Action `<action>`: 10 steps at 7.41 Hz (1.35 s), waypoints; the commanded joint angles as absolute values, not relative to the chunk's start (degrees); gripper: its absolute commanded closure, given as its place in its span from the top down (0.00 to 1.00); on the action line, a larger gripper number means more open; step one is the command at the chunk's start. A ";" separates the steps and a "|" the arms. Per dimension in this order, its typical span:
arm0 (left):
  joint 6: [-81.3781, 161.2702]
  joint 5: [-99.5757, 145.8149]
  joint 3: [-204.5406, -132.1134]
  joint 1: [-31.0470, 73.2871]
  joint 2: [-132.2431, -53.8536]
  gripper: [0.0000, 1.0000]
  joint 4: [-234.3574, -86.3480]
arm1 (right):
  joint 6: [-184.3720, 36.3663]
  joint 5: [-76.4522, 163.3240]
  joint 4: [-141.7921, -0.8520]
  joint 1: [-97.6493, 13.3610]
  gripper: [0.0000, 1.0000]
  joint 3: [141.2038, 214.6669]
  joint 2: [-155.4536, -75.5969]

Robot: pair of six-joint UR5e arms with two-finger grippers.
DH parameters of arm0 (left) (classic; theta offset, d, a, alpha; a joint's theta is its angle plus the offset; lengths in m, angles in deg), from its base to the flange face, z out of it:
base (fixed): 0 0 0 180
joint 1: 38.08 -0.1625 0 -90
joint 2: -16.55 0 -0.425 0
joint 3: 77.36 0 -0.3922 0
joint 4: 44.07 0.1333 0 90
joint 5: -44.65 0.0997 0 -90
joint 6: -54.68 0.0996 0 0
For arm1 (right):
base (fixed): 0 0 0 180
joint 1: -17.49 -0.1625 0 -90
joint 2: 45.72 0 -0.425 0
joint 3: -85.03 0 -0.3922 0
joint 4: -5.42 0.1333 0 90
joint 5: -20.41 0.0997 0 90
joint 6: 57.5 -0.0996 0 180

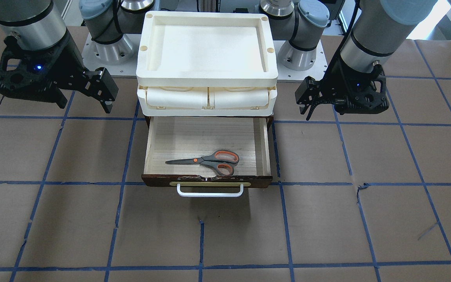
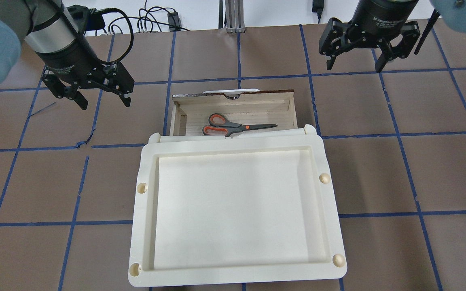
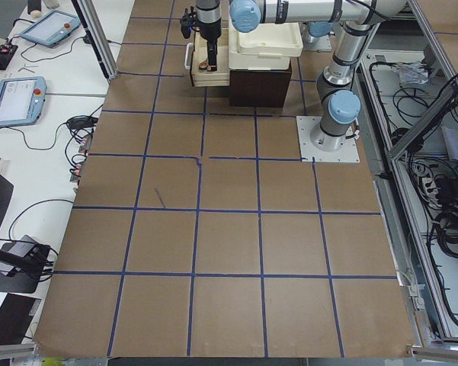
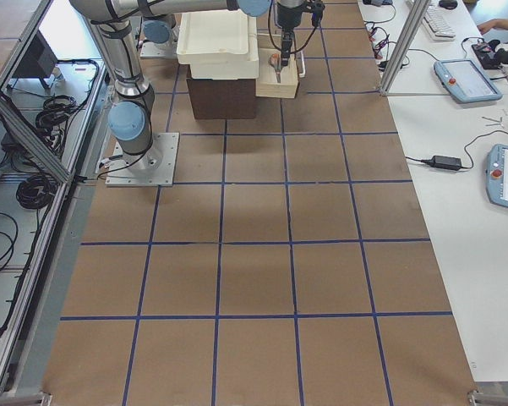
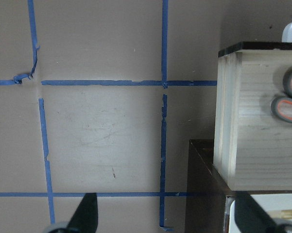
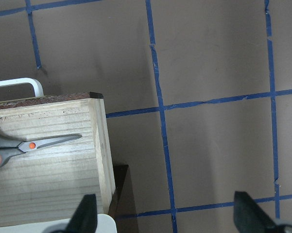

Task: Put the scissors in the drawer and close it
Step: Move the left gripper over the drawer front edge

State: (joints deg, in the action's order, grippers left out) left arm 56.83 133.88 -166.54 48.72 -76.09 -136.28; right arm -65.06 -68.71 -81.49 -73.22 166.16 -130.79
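The scissors lie flat inside the open drawer, near its front, blades towards the robot's right. They also show in the overhead view and at the edge of both wrist views. The drawer is pulled out, and its white bar handle faces away from the robot. My left gripper is open and empty, above the table to the left of the drawer. My right gripper is open and empty, beyond the drawer's right front corner.
A cream plastic tray unit sits on top of the dark cabinet that holds the drawer, and it overhangs the drawer's back. Brown table covering with a blue tape grid surrounds the cabinet. Both arm bases stand behind it.
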 commanded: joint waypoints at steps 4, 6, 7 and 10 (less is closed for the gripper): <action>57.05 133.95 -166.05 48.68 -76.09 1.00 -136.10 | -65.06 -68.71 -81.50 -73.48 1.00 166.24 -130.80; 56.87 134.82 -164.72 48.58 -77.40 1.00 -134.70 | -65.06 -68.71 -81.50 -73.57 1.00 166.15 -130.88; 56.87 134.83 -165.33 48.67 -78.19 1.00 -131.64 | -65.06 -68.71 -81.67 -73.65 1.00 166.24 -130.88; 57.66 134.04 -161.56 49.55 -81.43 1.00 -131.09 | -65.15 -68.62 -81.67 -73.57 1.00 166.24 -130.88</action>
State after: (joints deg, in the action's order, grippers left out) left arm 57.18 134.38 -162.68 49.28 -79.22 -131.42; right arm -65.08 -68.69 -81.57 -73.52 166.23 -130.86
